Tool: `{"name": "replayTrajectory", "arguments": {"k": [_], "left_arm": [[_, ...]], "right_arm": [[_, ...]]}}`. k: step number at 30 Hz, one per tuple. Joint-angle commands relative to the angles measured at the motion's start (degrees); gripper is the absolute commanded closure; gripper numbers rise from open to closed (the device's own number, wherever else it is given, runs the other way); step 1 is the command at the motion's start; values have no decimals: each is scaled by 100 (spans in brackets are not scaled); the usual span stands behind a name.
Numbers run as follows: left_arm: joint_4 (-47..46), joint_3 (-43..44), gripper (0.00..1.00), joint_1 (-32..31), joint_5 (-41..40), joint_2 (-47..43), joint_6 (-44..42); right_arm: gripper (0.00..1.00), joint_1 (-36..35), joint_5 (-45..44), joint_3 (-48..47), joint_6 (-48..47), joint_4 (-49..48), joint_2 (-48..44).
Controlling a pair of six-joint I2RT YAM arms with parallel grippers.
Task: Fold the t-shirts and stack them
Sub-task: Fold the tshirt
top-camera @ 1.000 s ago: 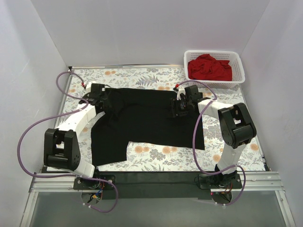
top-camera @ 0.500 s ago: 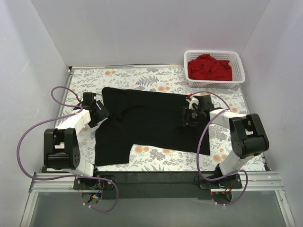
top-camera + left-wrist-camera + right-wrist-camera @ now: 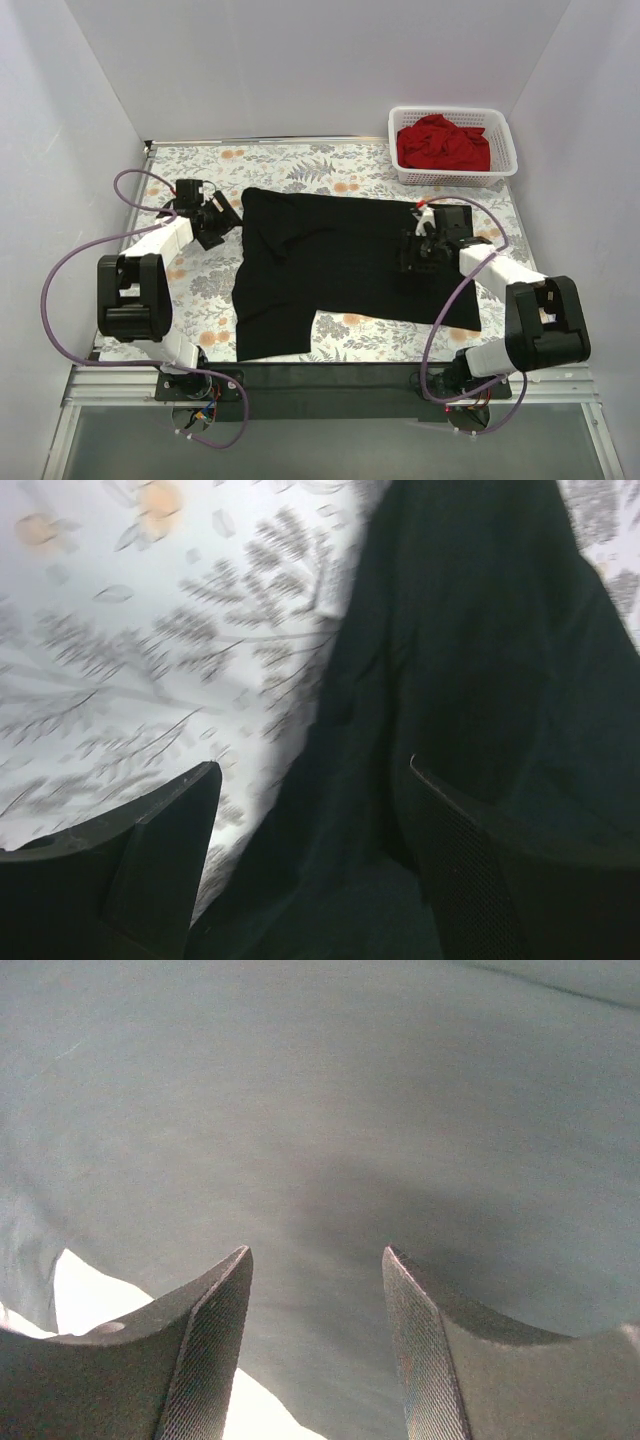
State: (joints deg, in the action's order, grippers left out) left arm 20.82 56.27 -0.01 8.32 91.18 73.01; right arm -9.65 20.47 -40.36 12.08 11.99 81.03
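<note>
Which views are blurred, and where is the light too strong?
Left wrist view: blurred all over, smearing the floral table cover and the black t-shirt. Right wrist view: sharp, yet the shirt looks pale grey and the table cover at lower left is burnt out white. Top view: sharp, evenly lit.

Open flowered desk (image 3: 300, 165) along the far edge and down the left side, room to pass. Blocked in the middle by the spread black t-shirt (image 3: 340, 255). Blocked in the far right corner by the white basket (image 3: 455, 179) with the red t-shirt (image 3: 440, 143). Walled in left, right and far.
</note>
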Motion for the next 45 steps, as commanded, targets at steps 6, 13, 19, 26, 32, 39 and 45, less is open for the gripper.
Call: {"name": "replayTrajectory", "arguments": {"k": [6,13,19,26,32,39,45], "left_arm": [[-377,1008,37,-8,619,1121,-50],[-377,1360,50,-104,618,1684,-182],[-386,1387,55,-262,593,1860,-200],[-447,1325,63,-280,425,1983,-182],[-474,1386,86,-280,136,2202,-261],[-289,1431,92,-228,-752,2238,-288],[36,1413,88,-157,-1780,1958,-358]], "right_arm": [[49,-2853,-123,-1261,-372,-152,87],[46,-4702,186,-3038,-1830,444,1659],[46,-5407,291,-4004,-2533,1348,2759],[46,-5872,265,-4217,-2982,1991,3322],[49,-6022,457,-4296,-3412,2666,3595],[50,-6189,1194,-4445,-4107,3730,3542],[50,-6233,1434,-4463,-4205,4144,3428]]}}
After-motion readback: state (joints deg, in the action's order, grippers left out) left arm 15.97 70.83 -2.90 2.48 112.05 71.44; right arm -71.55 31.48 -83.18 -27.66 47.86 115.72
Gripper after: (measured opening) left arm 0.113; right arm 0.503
